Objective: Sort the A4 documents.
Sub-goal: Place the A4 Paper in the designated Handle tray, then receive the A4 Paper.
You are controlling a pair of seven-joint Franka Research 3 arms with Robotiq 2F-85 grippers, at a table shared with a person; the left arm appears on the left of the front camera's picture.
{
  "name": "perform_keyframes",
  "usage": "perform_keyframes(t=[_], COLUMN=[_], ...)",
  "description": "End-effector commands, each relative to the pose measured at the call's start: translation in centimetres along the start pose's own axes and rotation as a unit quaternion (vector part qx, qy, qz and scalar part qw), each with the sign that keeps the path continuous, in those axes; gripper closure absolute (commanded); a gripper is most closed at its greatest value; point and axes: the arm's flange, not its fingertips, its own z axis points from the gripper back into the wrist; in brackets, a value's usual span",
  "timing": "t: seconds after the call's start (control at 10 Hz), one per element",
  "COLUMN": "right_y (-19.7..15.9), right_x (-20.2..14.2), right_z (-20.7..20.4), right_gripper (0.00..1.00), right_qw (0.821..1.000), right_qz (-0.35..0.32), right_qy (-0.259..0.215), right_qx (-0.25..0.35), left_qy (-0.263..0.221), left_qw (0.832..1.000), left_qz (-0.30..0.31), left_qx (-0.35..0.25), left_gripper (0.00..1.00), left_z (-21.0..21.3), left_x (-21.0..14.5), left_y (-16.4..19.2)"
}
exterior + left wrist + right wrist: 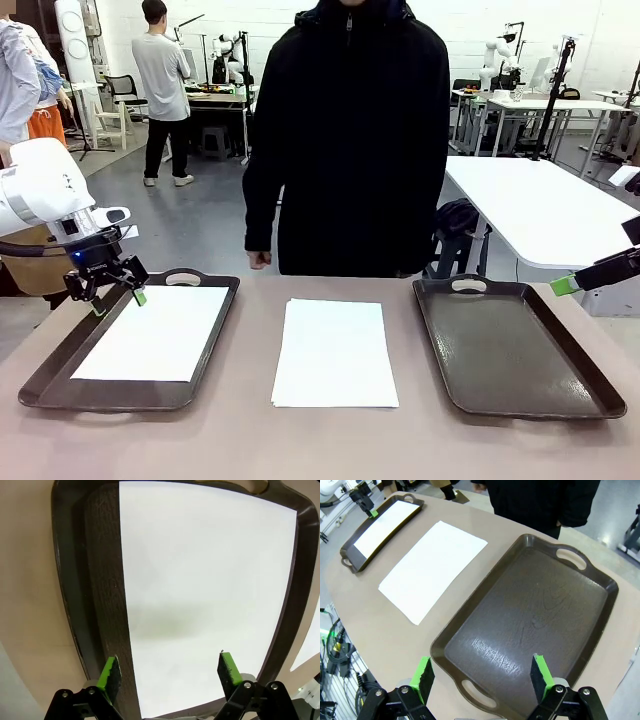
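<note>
One sheet is found laid flat in the left tray, left of the paper stack awaiting sorting, with the left fingers spread empty above it; right of the stack, the right fingers are held wide in readiness over the right tray.

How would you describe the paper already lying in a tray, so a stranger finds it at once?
On the table, look at the dark tray on the robot's left side. The white sheet lies inside it, near the left gripper. The other paper lies on the table, between this tray and the right tray.
</note>
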Motion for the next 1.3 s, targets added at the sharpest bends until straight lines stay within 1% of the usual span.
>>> perform_keyframes(t=[0.0, 1.2], right_y=[-0.13, -0.13], right_x=[-0.08, -0.08], right_z=[-0.2, -0.2], right_gripper=[0.0, 0.0], right_qw=[1.0, 1.0], right_qz=[-0.001, -0.001], right_qy=[-0.003, -0.003], right_qx=[0.008, 0.008], left_qy=[0.005, 0.005], left_qw=[1.0, 1.0], left_qz=[-0.007, -0.007], left_qx=[-0.001, -0.001], left_gripper=[0.0, 0.0], left_z=[-0.13, -0.13], left_x=[-0.1, -0.1], left_y=[-0.01, -0.01])
